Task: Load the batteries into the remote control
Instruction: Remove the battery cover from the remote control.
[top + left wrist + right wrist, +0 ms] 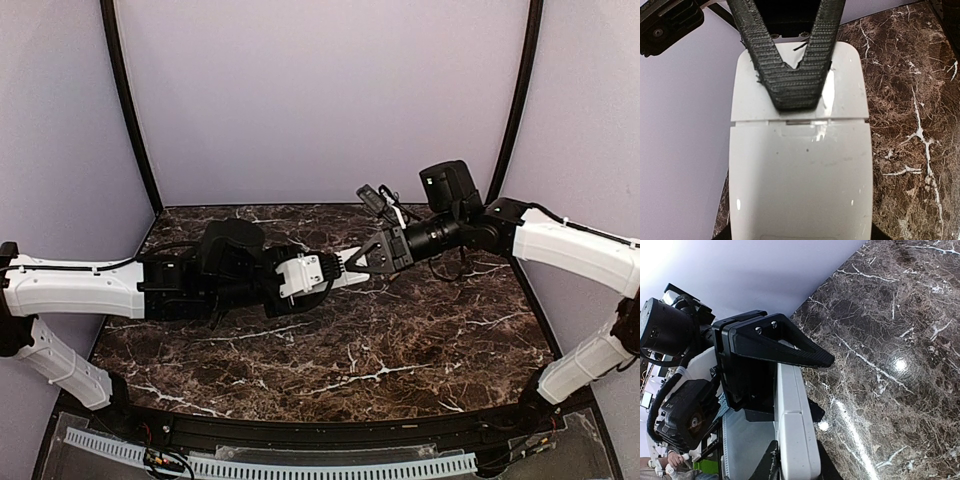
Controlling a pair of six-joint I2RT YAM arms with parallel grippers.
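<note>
- White plastic fills the left wrist view. The remote control (pixel 800 170) is held in the air above the brown marble table (pixel 380 350), between the two arms, near the middle of the scene.
- The left gripper (pixel 322 272) clamps the remote control across its width. In its own view its jaws show only as dark corners at the bottom. I think it serves as a holder, so that the handset does not turn while the other arm acts on it.
- The right gripper (pixel 358 262) comes from the opposite side and pinches the far end through the thin direction. One black ribbed finger (pixel 795 90) lies flat on the upper face. In the right wrist view, dark tips stand on both sides of the white edge.
- A fine seam (pixel 850 119) crosses the face, and the finger sits on the short section beyond it. I judge this section to be the battery cover, not yet removed, so the pinch is probably meant to slide it off.
- The batteries are not visible in any view, so I cannot say where they lie.
- One risk, in my opinion: both grips are on smooth plastic, and a strong pull may drag the handset out of the left jaws.
</note>
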